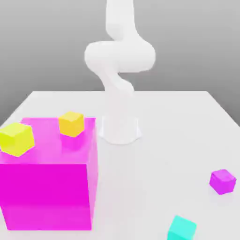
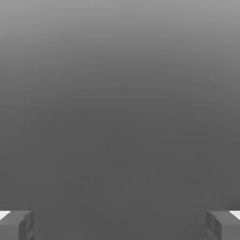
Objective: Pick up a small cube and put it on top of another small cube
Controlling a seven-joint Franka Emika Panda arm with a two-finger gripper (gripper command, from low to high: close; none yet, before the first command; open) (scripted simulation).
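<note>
Jaws [image 2: 120, 226] spread wide, small teal cube [image 1: 182, 228] on the worktop [image 1: 140, 187] toward five o'clock, small purple cube [image 1: 222, 182] toward four

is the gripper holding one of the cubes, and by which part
Nothing is held: in the hand view the gripper has its jaws wide apart with no cube between them.

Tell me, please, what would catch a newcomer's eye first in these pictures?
Probably the big magenta block at the exterior view's left, with a yellow cube and an orange cube on its top. Then the white arm rising behind, and the teal cube at the near edge.
</note>
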